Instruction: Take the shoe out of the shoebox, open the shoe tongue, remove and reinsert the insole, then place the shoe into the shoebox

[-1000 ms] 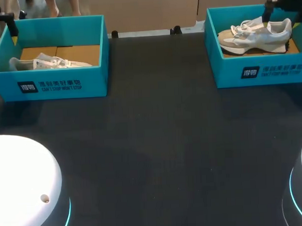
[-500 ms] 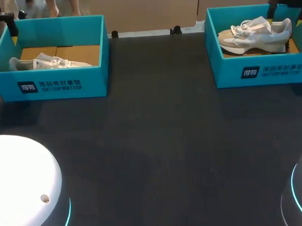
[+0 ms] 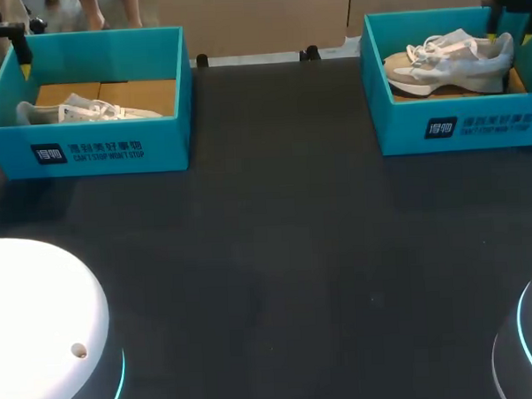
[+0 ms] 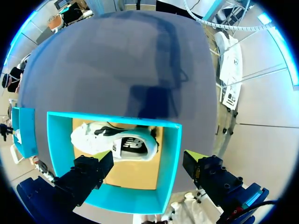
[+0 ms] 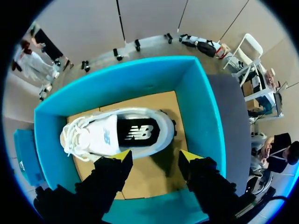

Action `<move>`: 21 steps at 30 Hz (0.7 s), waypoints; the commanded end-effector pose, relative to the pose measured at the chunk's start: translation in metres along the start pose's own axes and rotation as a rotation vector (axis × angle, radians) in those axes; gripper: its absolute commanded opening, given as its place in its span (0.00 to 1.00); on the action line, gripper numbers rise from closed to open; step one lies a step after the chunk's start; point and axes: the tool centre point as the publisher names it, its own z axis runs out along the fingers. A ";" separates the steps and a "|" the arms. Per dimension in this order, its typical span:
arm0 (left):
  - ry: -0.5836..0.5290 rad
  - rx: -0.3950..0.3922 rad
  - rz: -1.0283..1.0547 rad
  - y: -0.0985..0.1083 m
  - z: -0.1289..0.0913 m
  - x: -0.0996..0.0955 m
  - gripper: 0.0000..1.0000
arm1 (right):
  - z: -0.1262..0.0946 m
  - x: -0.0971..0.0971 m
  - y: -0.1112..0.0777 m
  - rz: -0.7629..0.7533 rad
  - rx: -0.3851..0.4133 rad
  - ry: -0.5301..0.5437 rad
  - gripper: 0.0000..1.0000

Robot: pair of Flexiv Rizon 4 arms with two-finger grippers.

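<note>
- The left end effector [image 4: 150, 154] hangs over the left shoebox [image 3: 114, 153] with its fingers spread wide and nothing between them. It has not shifted over the last second.
- The left shoe [image 3: 77, 110] lies inside that box on the cardboard floor, upright and untouched.
- The worktop [image 3: 285, 234] between the two boxes carries no shoe or insole.
- The right shoebox [image 3: 457, 125] sits at the far right of the worktop. The right shoe [image 3: 450, 63] lies inside it, opening up and laces toward the middle of the worktop.
- The right end effector [image 5: 155, 156] has changed most. A second ago it was higher up by the shoe's heel, and it has since come down and across toward the box's far right corner.
- Its fingers are spread and empty, and the shoe lies just ahead of the tips, not between them.
- The shoe has barely moved while the arm came down. Judging by that, either it has just been set back in its box, which would finish the task, or no grip was made. These frames cannot tell which.
</note>
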 end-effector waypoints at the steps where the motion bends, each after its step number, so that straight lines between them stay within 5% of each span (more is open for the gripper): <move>1: 0.002 -0.003 0.000 -0.002 0.000 0.000 1.00 | 0.011 -0.003 0.015 -0.006 0.074 -0.007 0.58; 21: 0.002 -0.003 0.000 -0.002 0.000 0.000 1.00 | 0.053 -0.020 0.029 -0.017 0.111 -0.070 0.51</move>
